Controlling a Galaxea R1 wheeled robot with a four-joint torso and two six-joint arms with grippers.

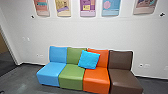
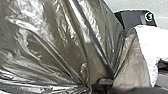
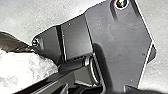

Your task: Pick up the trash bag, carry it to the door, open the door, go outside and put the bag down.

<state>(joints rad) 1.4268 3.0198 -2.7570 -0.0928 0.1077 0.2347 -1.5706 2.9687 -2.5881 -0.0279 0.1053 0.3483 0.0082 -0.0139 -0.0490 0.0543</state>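
Trash bag (image 2: 55, 42) bunched at the neck in the left tool (image 2: 102, 83), which looks closed on it, beside the base plate (image 3: 120, 45). Can't tell the state of the right tool. Step in hand reads as the carry. Sofa (image 1: 96, 78) is ahead of the base plate; framed opening (image 1: 6, 58) ahead-left of it, can't tell if that's the door. Next move probably needs a turn clear of the sofa, firm grip, no bag snagging on the plate.
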